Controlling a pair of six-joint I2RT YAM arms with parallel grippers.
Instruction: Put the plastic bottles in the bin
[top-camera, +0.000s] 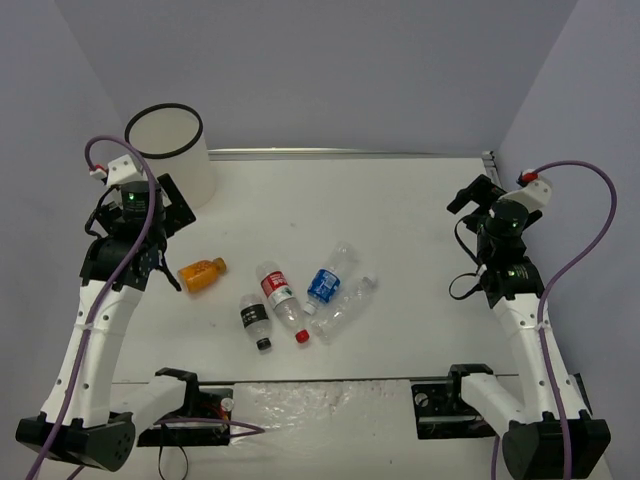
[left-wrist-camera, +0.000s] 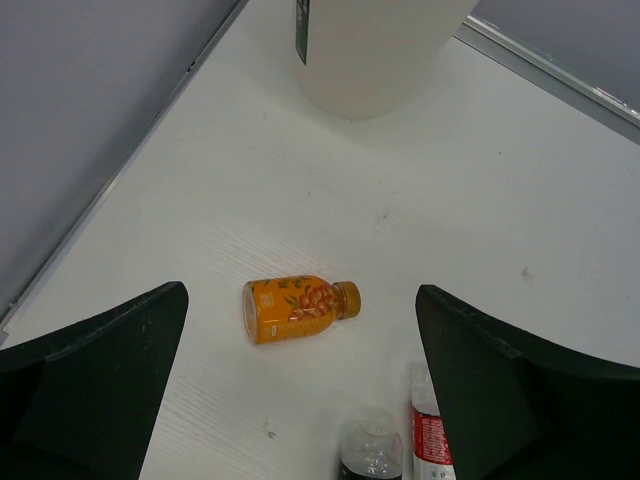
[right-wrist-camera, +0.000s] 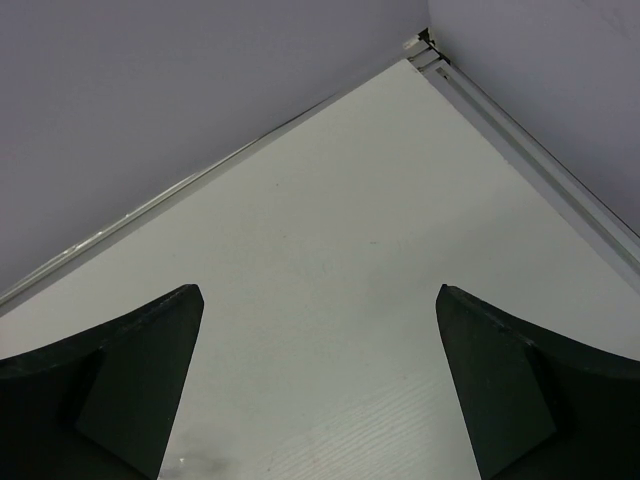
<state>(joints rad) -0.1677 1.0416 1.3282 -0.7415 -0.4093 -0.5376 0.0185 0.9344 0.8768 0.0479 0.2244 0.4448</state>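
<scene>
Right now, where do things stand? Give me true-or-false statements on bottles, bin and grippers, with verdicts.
1. The orange bottle lies on its side, untouched by the open left gripper. True.
2. The bin lies tipped over mid-table. False: it stands upright at the far left corner of the table.
3. The right gripper is open and empty. True.
4. The orange bottle touches the black-capped bottle. False: the black-capped bottle lies apart from it.
5. Only three bottles are on the table. False: five bottles lie there.
</scene>
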